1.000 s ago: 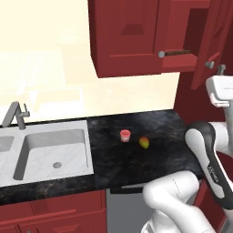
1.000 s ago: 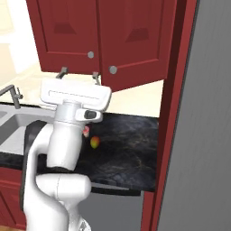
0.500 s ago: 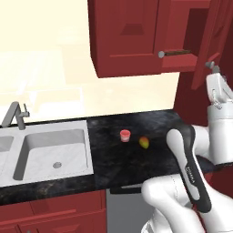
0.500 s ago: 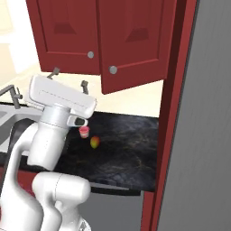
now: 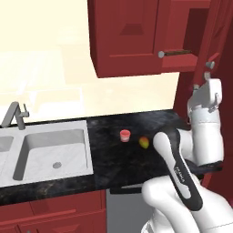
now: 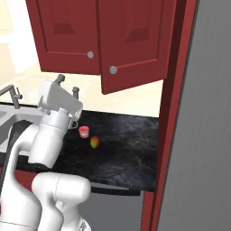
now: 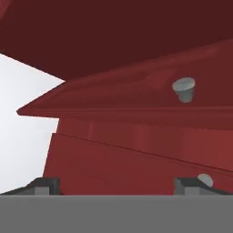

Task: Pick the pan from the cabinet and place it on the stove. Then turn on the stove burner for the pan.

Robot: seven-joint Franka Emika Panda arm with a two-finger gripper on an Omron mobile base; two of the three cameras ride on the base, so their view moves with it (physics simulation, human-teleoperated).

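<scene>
Red wooden cabinet doors hang over the black counter, and one door swings partly open right above the gripper, which points up with its fingers spread wide and nothing in them. A brown handle lies inside the cabinet. Below, a little red cup and a yellow-green fruit sit side by side beside the sink.

A small red cup stands on the black speckled counter, with a yellow-red fruit just beside it, nearer the front edge. A steel sink is set into the counter to the cup's left, its grey faucet rising at the back rim. A pale wall runs behind the counter.
</scene>
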